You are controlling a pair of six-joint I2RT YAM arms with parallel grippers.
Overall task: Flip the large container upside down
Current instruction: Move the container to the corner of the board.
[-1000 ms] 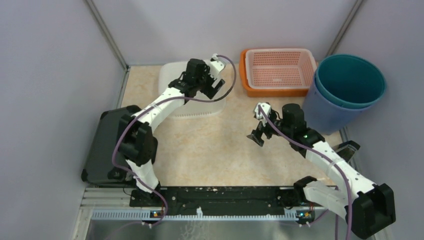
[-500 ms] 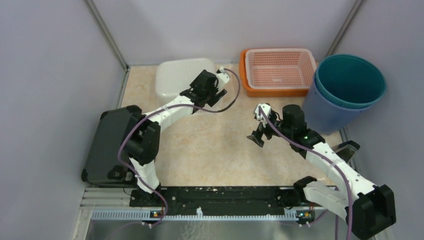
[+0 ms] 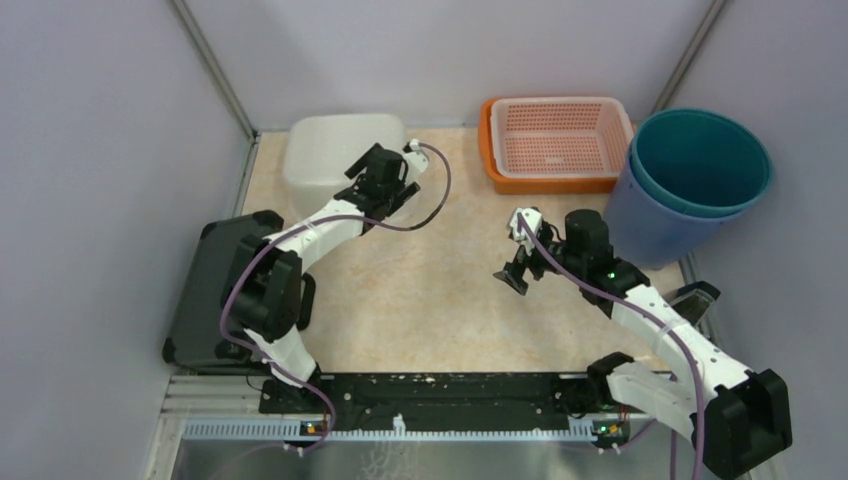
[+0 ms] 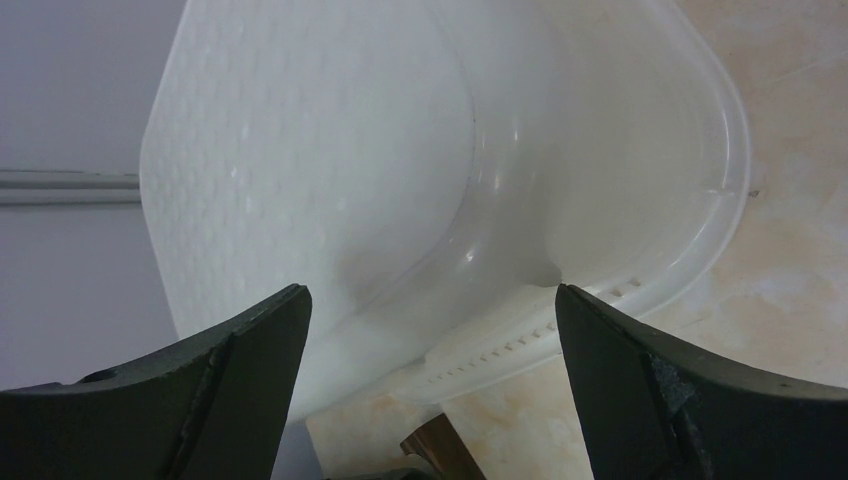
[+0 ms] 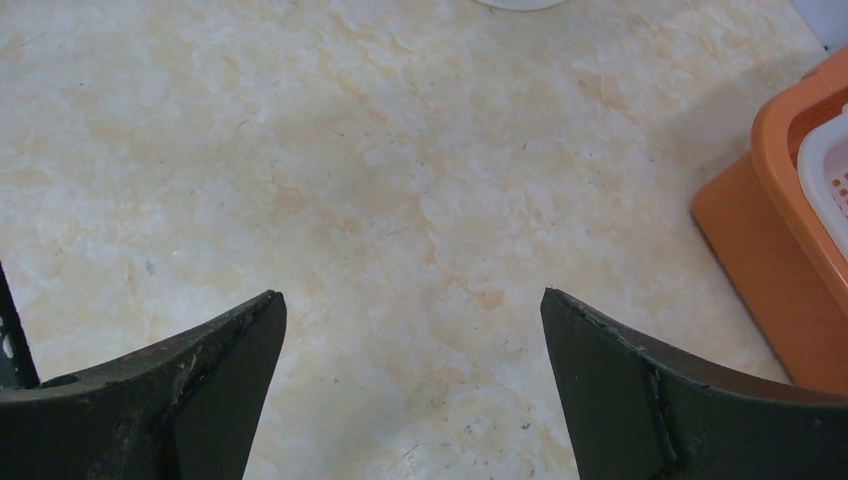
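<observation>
The large white translucent container (image 3: 335, 150) sits at the back left of the table. In the left wrist view it (image 4: 330, 150) shows its textured base, and its rim rests against the tabletop. My left gripper (image 3: 362, 185) is open and empty just in front of it, the jaws (image 4: 430, 290) wide apart and not touching it. My right gripper (image 3: 512, 272) is open and empty over bare tabletop in the middle right (image 5: 411, 294).
An orange tray holding a pink basket (image 3: 556, 140) stands at the back. Stacked teal and blue buckets (image 3: 700, 180) stand at the back right. A black case (image 3: 205, 290) lies at the left edge. The orange tray's corner (image 5: 790, 250) shows in the right wrist view.
The white container has shifted left and back towards the corner. My left gripper has followed it leftwards and now stands open, apart from it. The right arm has not moved.
</observation>
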